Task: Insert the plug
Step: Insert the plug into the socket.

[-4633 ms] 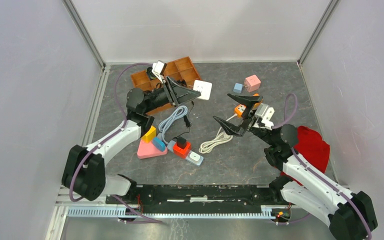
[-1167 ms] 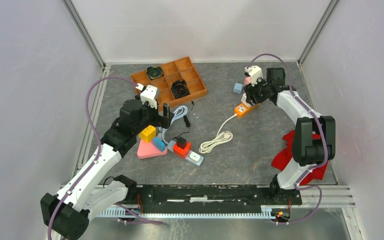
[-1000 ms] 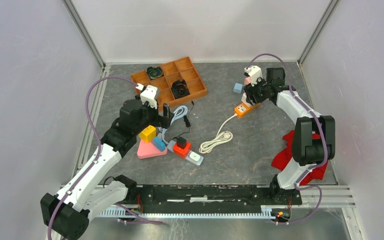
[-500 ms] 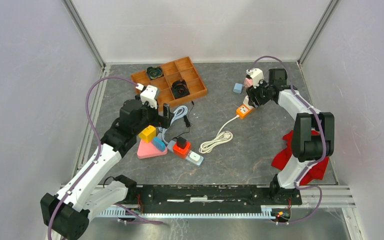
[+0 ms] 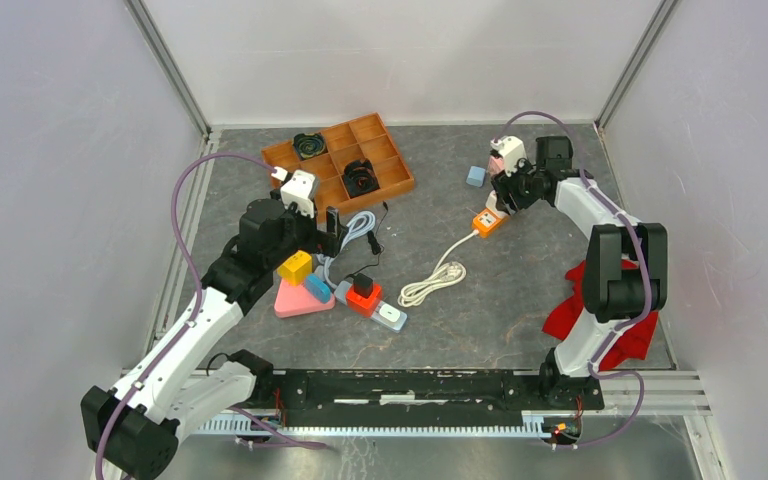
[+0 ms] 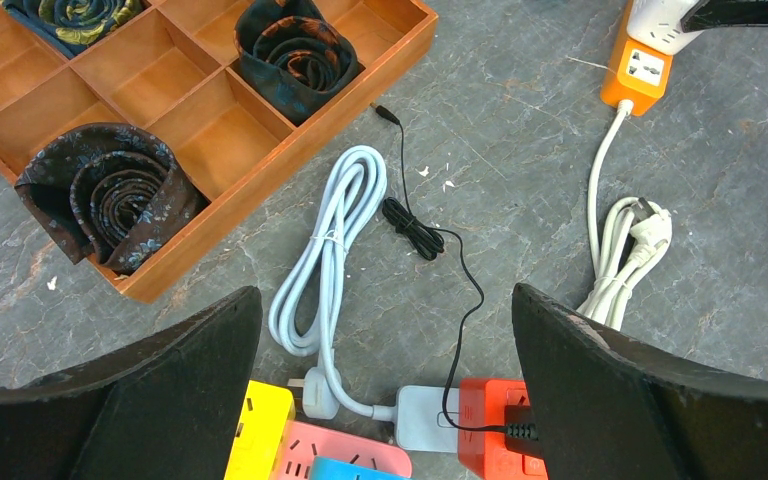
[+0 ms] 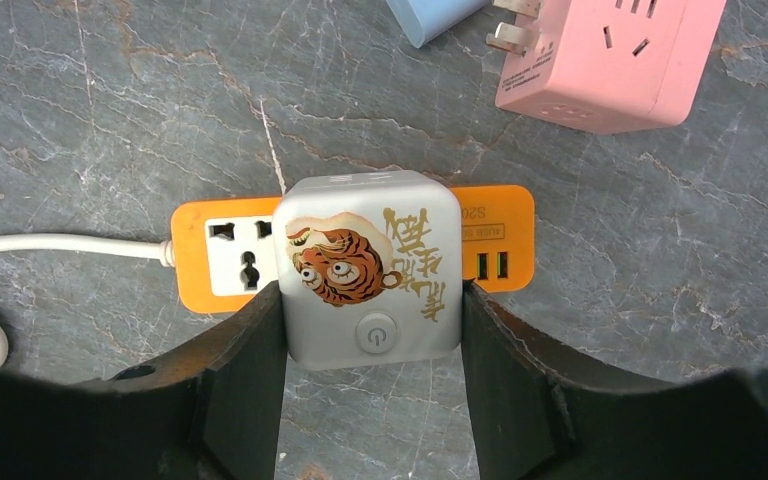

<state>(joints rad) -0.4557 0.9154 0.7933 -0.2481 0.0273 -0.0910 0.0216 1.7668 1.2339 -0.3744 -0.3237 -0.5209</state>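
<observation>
While left end effector (image 6: 385,310) gapes, right end effector (image 7: 370,300) clamps smooth rounded-cube plug (image 7: 360,235).

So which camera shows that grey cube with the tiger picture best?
The right wrist view: the tiger cube fills the middle, held by the right gripper over the orange power strip. The left wrist view catches only a corner; the top view, barely a speck.

Table top (image 5: 520,330) is finished in dark grey, marble-veined material. It is enclosed by plain pale panels: left wall (image 5: 50,200), far wall (image 5: 400,55), right wall (image 5: 740,180), joined at the far corners by aluminium posts (image 5: 168,68). A slotted aluminium rail (image 5: 360,424) is mounted along the near edge. Lighting is even and diffuse.
</observation>
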